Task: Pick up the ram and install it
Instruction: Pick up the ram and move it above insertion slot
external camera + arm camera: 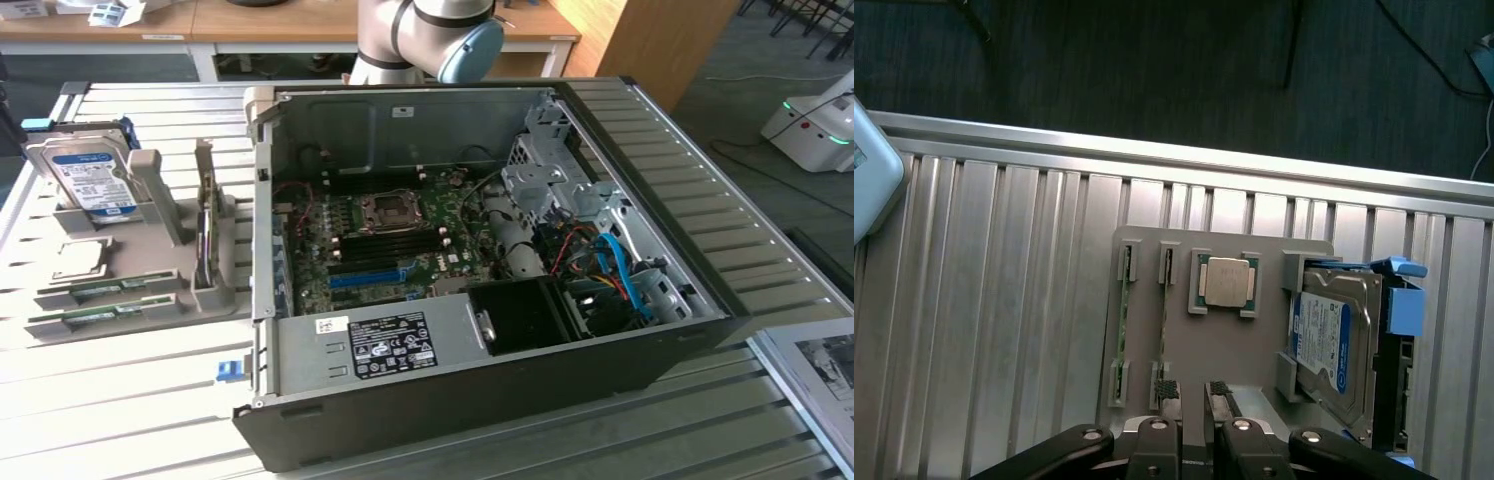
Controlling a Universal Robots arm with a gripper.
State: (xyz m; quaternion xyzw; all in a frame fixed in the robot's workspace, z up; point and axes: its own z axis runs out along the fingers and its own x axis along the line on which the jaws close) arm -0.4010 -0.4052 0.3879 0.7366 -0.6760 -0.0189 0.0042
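Observation:
Two ram sticks, thin and green, lie side by side in slots of a grey holder point(1199, 345); one ram stick point(1163, 320) is closer to my fingers than the other point(1122, 320). In the exterior view the same two sticks point(110, 290) point(100, 316) lie at the holder's front left. My gripper point(1192, 405) hangs above the holder's edge, open, with nothing between its ribbed fingertips point(1166, 392). The nearer stick's end lies just beyond one fingertip. The open computer case point(641, 370) shows the motherboard with its dark memory slots point(387, 240).
On the holder point(147, 262) also sit a square silver processor point(1226, 282) and a hard drive point(1334, 340) with a blue-and-white label, plus upright cards point(207, 235). Everything rests on a slatted metal table point(120, 400). The arm's base point(427, 40) stands behind the case.

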